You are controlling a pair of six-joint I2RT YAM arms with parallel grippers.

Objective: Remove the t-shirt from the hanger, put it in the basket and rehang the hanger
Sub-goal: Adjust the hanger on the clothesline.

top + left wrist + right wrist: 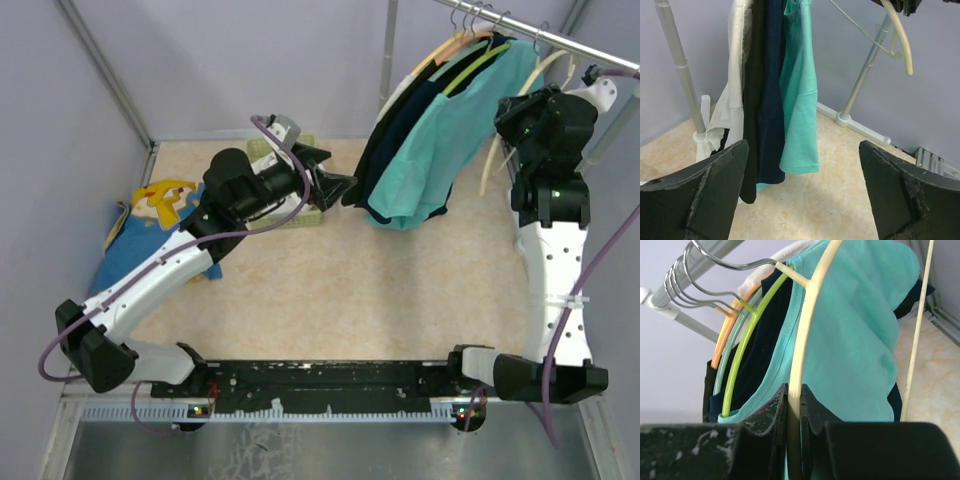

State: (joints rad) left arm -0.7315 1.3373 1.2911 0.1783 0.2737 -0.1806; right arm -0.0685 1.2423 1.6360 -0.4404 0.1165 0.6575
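A teal t-shirt (440, 140) hangs on the rail (575, 45) at the back right, with navy and black shirts behind it. In the right wrist view its collar (765, 390) sits around a green hanger (747, 347). My right gripper (794, 402) is shut on a bare cream hanger (807, 315) that lies against the teal t-shirt (860, 340). In the top view it (507, 115) is up beside the rail. My left gripper (802, 192) is open and empty, low in front of the teal t-shirt's sleeve (800, 115); in the top view it (340, 188) is at the shirts' left hem.
Orange and pale green hangers (722, 345) hang on the same rail. A white garment (730, 105) hangs at the far side. The rack's post (860, 80) and foot (860, 127) stand on the floor. A green basket (300, 215) and a blue and yellow cloth pile (150, 225) lie at the left.
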